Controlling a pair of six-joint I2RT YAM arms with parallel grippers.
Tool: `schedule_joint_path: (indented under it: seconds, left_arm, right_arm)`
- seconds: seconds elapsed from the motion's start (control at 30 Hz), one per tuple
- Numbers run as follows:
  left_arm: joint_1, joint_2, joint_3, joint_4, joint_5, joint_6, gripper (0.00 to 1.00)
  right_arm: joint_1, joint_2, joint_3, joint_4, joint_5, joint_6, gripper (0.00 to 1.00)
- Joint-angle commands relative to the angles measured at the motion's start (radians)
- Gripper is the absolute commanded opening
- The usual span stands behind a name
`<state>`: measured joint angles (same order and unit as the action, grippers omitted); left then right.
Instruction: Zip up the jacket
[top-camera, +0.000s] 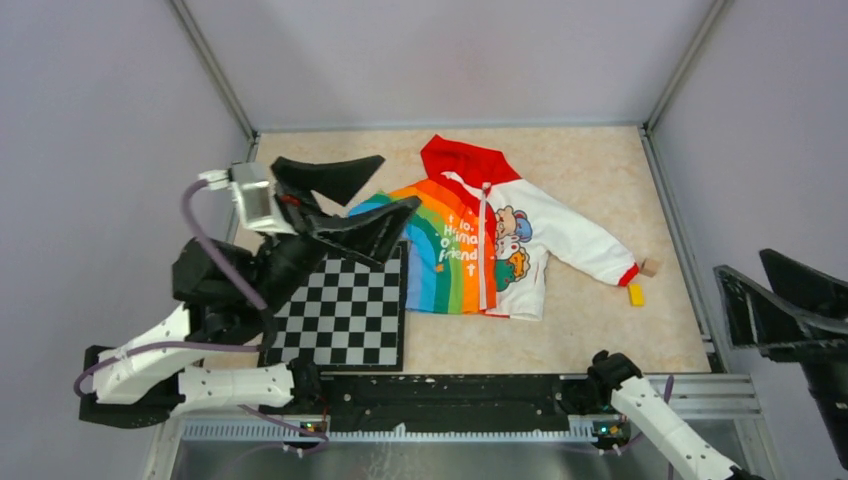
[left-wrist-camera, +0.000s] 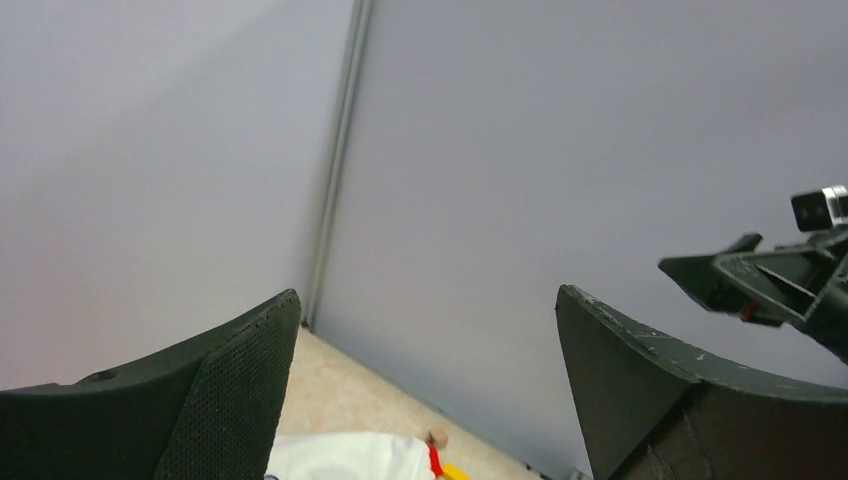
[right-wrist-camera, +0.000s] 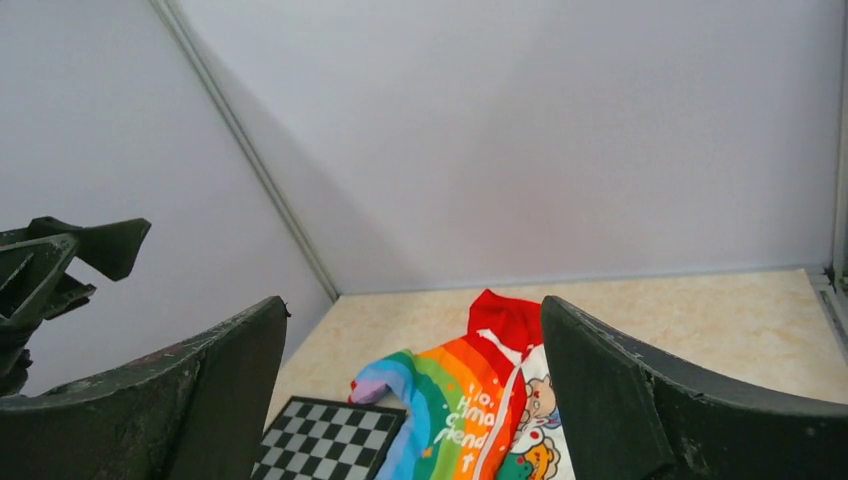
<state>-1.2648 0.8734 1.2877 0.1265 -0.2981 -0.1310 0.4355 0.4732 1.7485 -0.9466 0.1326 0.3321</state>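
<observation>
The fingers (top-camera: 340, 178) of the left gripper (top-camera: 400, 181) are held wide apart with nothing between them, raised above the left side of the table (top-camera: 600, 180). In the overhead view one finger covers the end of the rainbow sleeve of the jacket (top-camera: 470, 250). The right gripper (top-camera: 740, 262) is likewise spread and empty, raised at the table's right edge, well apart from the jacket. The jacket is laid flat near the middle of the table towards the far wall, red hood pointing away from the arms, with the striped half on the left, the white half on the right, and the white zipper (top-camera: 484, 250) running down between them. Bare tabletop is left in front of its hem and on its right. A checkered board (top-camera: 340, 310) lies just beside the striped half, below the left gripper. A small yellow piece (top-camera: 636, 294) and a tan piece (top-camera: 650, 267) lie beside the red cuff of the right sleeve. The table is enclosed by grey walls (top-camera: 440, 50).
</observation>
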Motion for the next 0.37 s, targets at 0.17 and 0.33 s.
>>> schedule_joint_path:
  seconds: [0.17, 0.33]
  left_arm:
    - [0.002, -0.109, 0.067, -0.03, -0.059, 0.187, 0.99]
    - [0.002, -0.149, 0.068, -0.046, -0.062, 0.198, 0.99]
  right_arm:
    - [-0.001, -0.082, 0.043, 0.04, 0.112, -0.009, 0.95]
    - [-0.001, -0.082, 0.04, 0.033, 0.1, -0.017, 0.95]
